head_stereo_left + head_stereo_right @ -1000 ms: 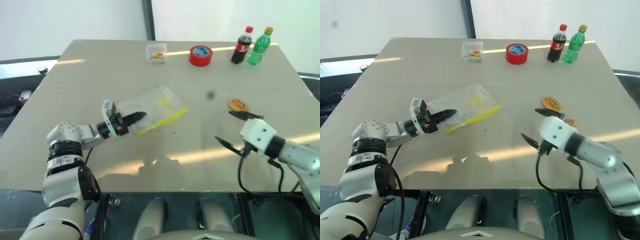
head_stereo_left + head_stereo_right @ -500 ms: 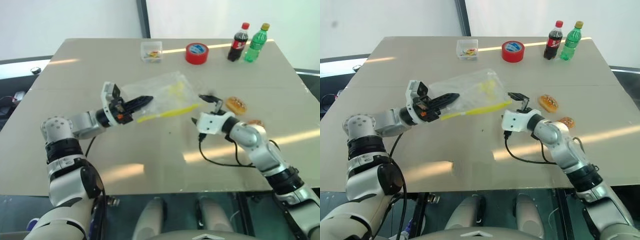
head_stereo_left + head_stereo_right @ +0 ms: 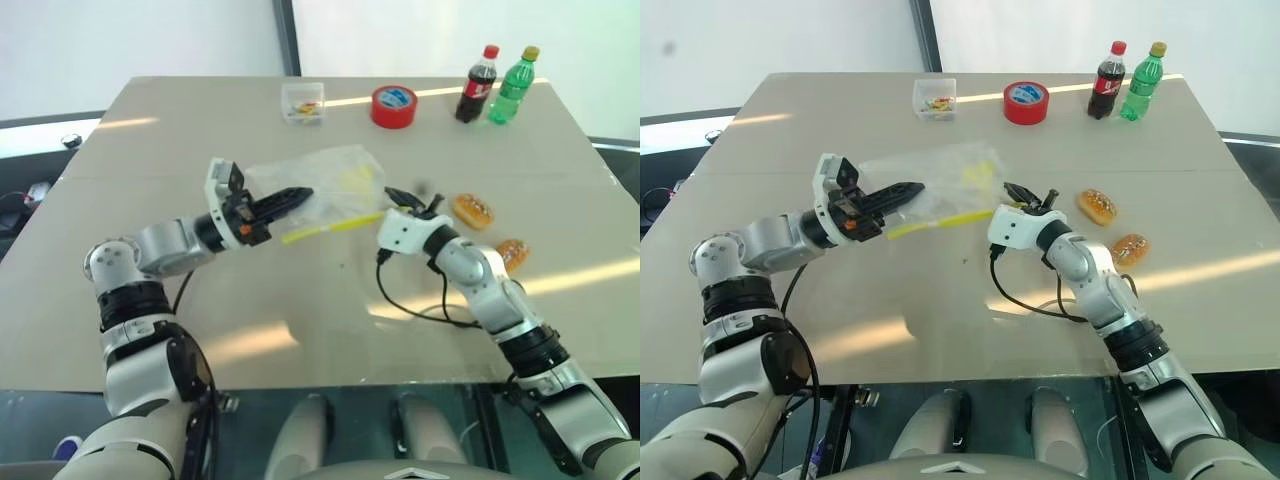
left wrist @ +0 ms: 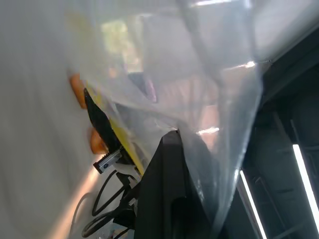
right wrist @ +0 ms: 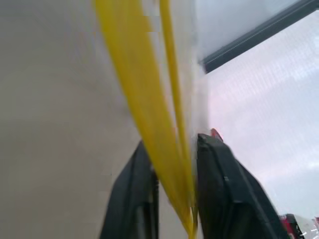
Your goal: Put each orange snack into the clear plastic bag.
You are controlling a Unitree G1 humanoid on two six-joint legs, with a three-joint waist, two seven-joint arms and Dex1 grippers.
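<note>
Over the middle of the table (image 3: 300, 300), in the left eye view, the bag (image 3: 330, 185) hangs between both grippers. The left gripper (image 3: 290, 197) pinches one end; the right gripper (image 3: 398, 198) is closing on the yellow strip (image 3: 325, 230) at the other. Two snacks (image 3: 473, 211) (image 3: 511, 252) lie toward the right edge, one just nearer than the other. Along the far edge stand a small box (image 3: 303, 102), a red tape roll (image 3: 394, 106), a dark cola bottle (image 3: 476, 84) with a red label too small to read, and a green bottle (image 3: 512, 86).

From the left wrist, a black finger (image 4: 167, 189) clamps crinkled bag film (image 4: 219, 99).

From the right wrist, both fingers (image 5: 219, 189) are closing on the strip (image 5: 144, 129).
</note>
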